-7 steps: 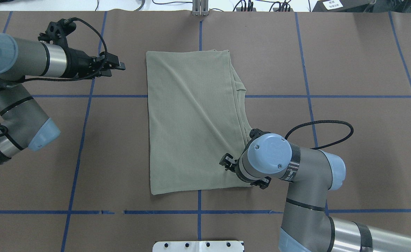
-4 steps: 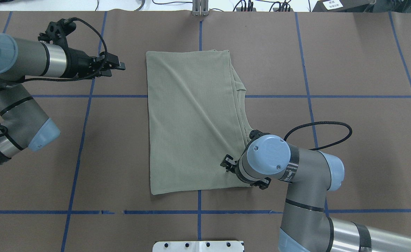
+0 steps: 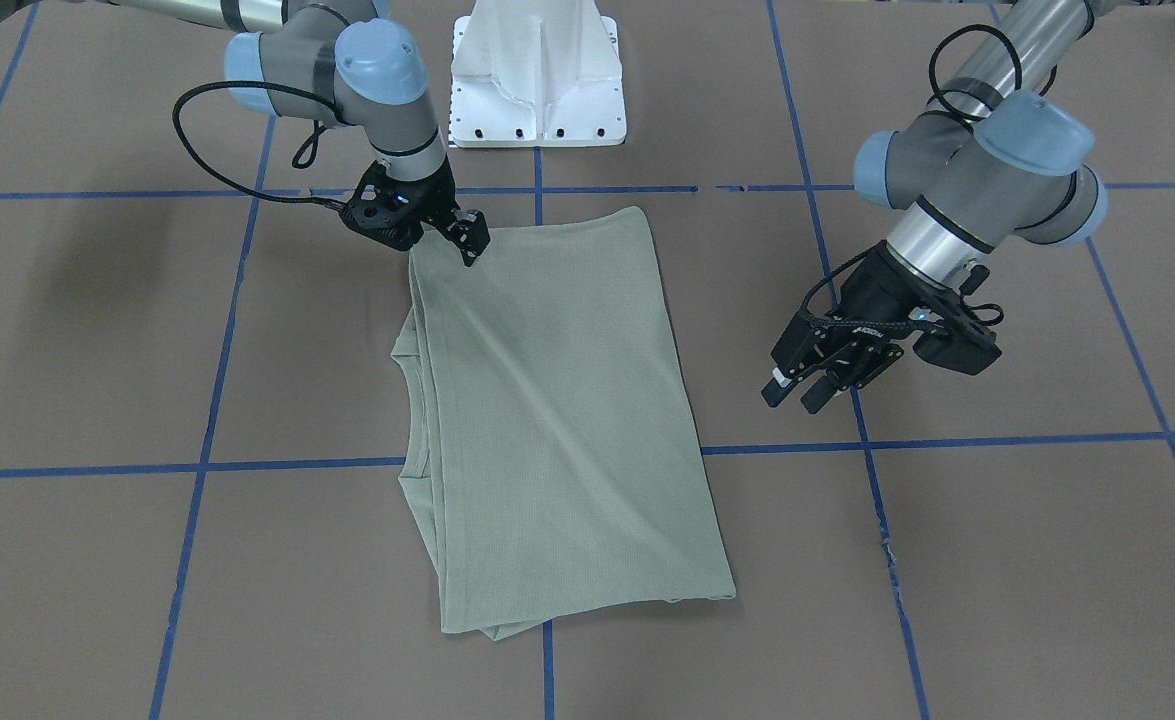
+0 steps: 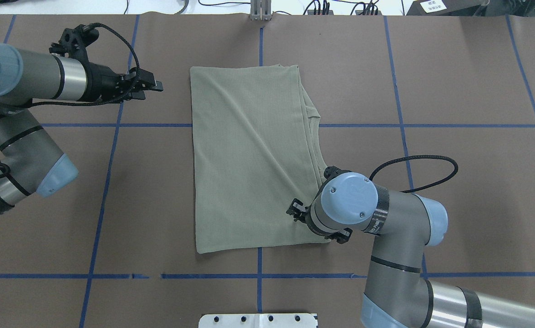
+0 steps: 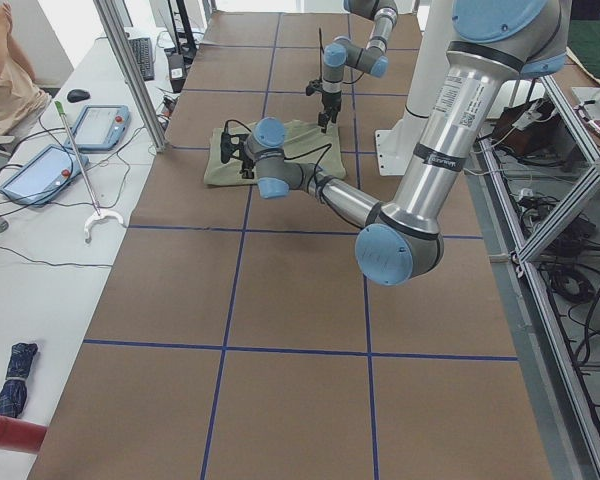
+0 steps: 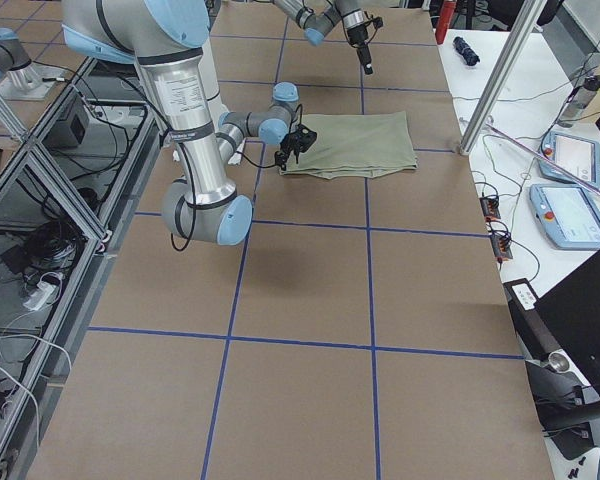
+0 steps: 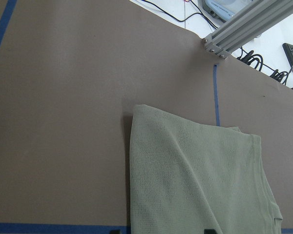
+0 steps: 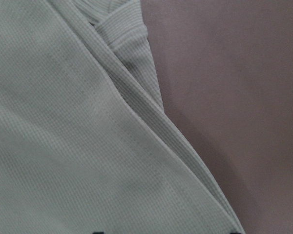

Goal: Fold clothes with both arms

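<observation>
The shirt [image 4: 249,159] lies flat mid-table, folded to a long pale sage-green rectangle of fine ribbed knit, its long sides running away from the robot. One shallow crease runs slantwise across its top layer. Its side toward the robot's left is a single clean fold. The opposite side shows several stacked layers stepping out from under the top one, with a small bump of cloth partway along.

A black band on the right arm's wrist [image 4: 379,223] carries white lettering, too small to read.

The right tool [image 3: 469,247] points down onto the shirt's near corner on that layered side. Its wrist view shows seamed edges close up and two dark fingertips at the bottom rim, set wide apart.

The left tool [image 3: 795,392] hangs above the table [image 4: 476,82], well apart from the shirt off its far corner, fingers parted and holding nothing.

Blue tape lines [image 4: 363,125] grid the brown table, and one cross line passes under the shirt. Broad brown surface shows on all sides of the shirt. The white pedestal base [image 4: 258,320] sits at the near edge.
</observation>
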`<state>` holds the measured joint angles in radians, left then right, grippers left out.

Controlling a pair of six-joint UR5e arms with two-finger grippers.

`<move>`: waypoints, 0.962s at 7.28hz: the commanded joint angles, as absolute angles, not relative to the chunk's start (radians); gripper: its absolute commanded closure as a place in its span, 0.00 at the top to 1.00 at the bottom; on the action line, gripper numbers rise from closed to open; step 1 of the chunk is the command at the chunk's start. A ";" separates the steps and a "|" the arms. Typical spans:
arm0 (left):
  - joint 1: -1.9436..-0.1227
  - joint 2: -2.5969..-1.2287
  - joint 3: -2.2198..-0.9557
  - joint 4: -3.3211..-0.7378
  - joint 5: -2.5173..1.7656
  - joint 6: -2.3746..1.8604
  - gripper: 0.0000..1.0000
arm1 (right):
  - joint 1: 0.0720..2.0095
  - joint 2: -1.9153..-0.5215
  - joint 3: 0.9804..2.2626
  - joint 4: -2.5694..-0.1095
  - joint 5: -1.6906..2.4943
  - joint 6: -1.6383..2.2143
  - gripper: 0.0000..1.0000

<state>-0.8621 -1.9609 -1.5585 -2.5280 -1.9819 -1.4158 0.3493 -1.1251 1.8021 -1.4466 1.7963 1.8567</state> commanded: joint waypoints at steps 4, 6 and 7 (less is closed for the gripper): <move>-0.864 -1.960 -1.566 -2.528 -1.982 -1.416 0.65 | 0.350 -1.115 1.766 -1.445 1.799 1.859 0.48; -0.864 -1.960 -1.566 -2.528 -1.982 -1.416 0.65 | 0.359 -1.114 1.778 -1.439 1.824 1.803 0.00; -0.864 -1.956 -1.568 -2.528 -1.982 -1.416 0.65 | 0.359 -1.115 1.779 -1.439 1.825 1.798 0.00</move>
<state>-0.8635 -1.9592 -1.5662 -2.5280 -1.9819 -1.4159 0.3567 -1.1149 1.7752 -1.4410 1.8174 1.8190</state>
